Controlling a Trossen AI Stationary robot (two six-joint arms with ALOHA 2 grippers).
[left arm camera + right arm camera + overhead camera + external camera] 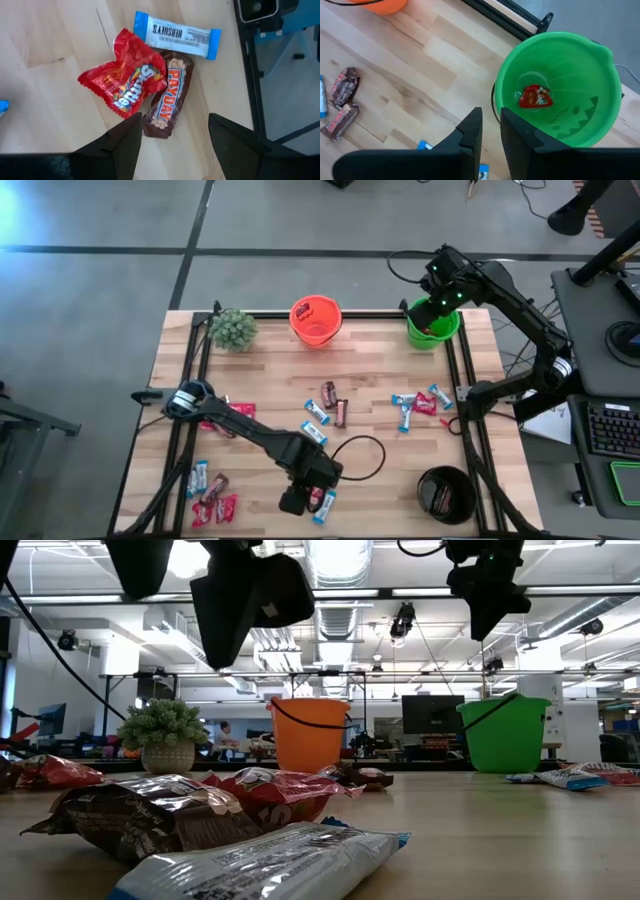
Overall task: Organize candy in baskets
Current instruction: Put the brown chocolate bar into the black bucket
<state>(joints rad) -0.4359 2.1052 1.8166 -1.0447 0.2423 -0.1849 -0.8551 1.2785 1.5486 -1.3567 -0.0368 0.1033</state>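
Observation:
My left gripper [306, 502] [174, 134] hangs open near the table's near edge, above a small heap of candy: a dark brown bar [168, 97], a red pack [125, 84] and a light blue-and-white bar [177, 35], all lying flat on the wood. The brown bar's end lies below the gap between the fingers. My right gripper [437, 308] [491, 129] hovers at the near rim of the green basket [580, 65] at the far right, open by a narrow gap and holding nothing. One red candy [535, 96] lies on the basket's floor.
The orange basket [315, 320] stands at the far middle and the black basket [445, 492] at the near right. A fuzzy plant [233, 328] sits far left. Candy lies in groups mid-table [328, 408], right [420, 402] and near left [210, 495]. A black cable loop [360, 458] sticks out from my left arm above the wood.

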